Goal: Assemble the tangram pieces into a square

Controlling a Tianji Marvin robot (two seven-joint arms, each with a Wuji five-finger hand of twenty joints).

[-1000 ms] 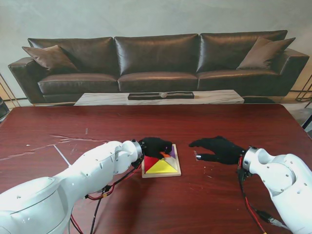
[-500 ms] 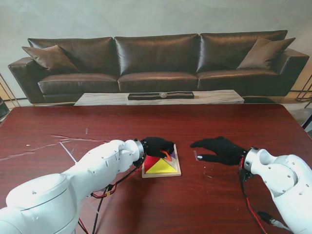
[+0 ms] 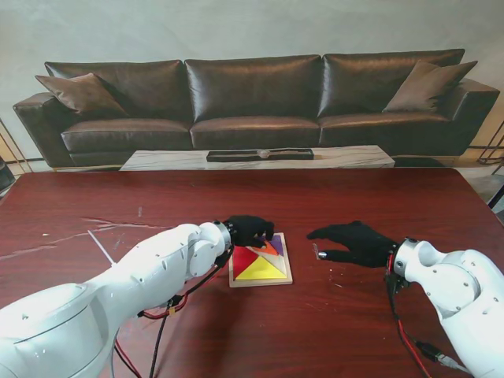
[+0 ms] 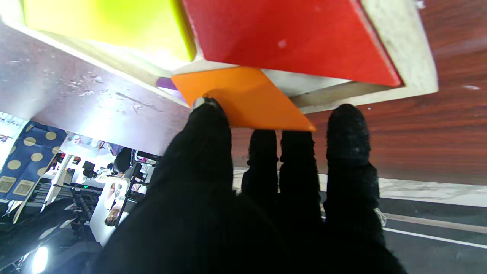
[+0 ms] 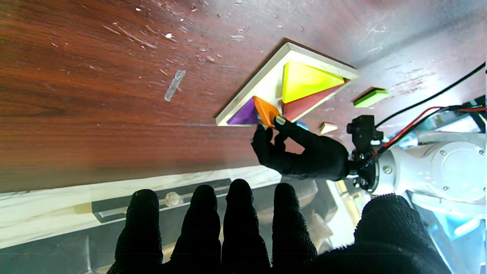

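Observation:
A wooden square tray point(image 3: 261, 282) lies mid-table, holding a yellow triangle point(image 3: 262, 270), a red triangle point(image 3: 242, 258) and a purple piece point(image 3: 278, 246). My left hand point(image 3: 248, 229) is at the tray's far edge, half open, its thumb touching an orange piece point(image 4: 243, 97). That orange piece point(image 5: 266, 110) stands tilted over the tray's far part, between red and purple. My right hand point(image 3: 352, 240) is open, palm down, above the table to the right of the tray, apart from it.
Loose pieces lie on the table past the tray's left side: a green one point(image 5: 371, 97), a pale one point(image 5: 328, 127) and a blue one point(image 5: 302, 125) partly behind my left hand. A sofa and low table stand beyond the table's far edge.
My left hand has drawn slightly back toward the tray's far left corner, and more of the orange piece shows. The right hand has hardly moved.

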